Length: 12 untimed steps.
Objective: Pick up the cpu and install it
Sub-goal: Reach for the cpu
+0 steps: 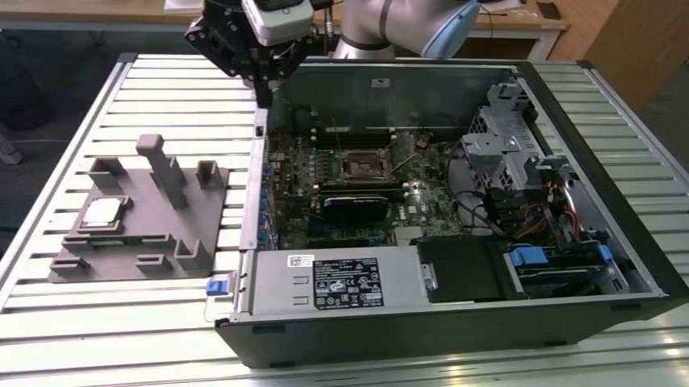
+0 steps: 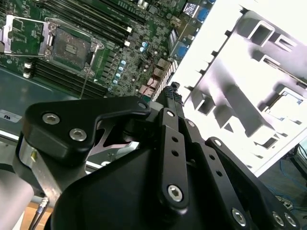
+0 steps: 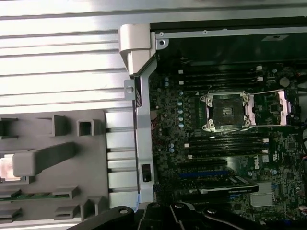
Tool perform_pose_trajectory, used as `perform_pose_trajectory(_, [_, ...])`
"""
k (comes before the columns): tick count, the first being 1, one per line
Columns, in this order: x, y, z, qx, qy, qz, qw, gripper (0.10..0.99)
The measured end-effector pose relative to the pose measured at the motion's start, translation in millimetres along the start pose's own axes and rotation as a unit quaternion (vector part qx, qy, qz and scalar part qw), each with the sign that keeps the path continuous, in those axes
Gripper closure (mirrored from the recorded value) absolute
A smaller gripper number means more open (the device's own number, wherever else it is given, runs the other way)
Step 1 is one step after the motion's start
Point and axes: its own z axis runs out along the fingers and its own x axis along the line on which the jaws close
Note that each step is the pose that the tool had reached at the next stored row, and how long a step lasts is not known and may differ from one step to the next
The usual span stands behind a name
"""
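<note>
A black two-finger gripper (image 1: 261,97) on a silver-and-blue robot arm (image 1: 398,28) hangs above the left wall of an open black desktop computer case (image 1: 603,310), its fingers (image 2: 168,129) pressed together with nothing between them. The cpu (image 1: 102,211) – a small flat square chip with a silver-grey metal top – lies flat in a recess of the grey plastic fixture (image 1: 151,246), which sits on the slatted aluminium table (image 1: 64,339) at the exterior view's left, well apart from the gripper. In the second wrist view the chip (image 2: 288,103) shows pale beyond the closed fingertips. Inside the case, on the green motherboard (image 1: 420,205), the black square processor socket (image 3: 225,112) stands uncovered – its metal retaining plate (image 3: 276,108) folded open just beside it. A grey power supply box (image 1: 334,282) lies along the case's front edge.
</note>
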Motion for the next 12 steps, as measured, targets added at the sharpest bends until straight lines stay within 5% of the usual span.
perform_pose_trajectory(12, [11.6,-0.9,0.2,0.0,0.0,0.0,1.0,0.98])
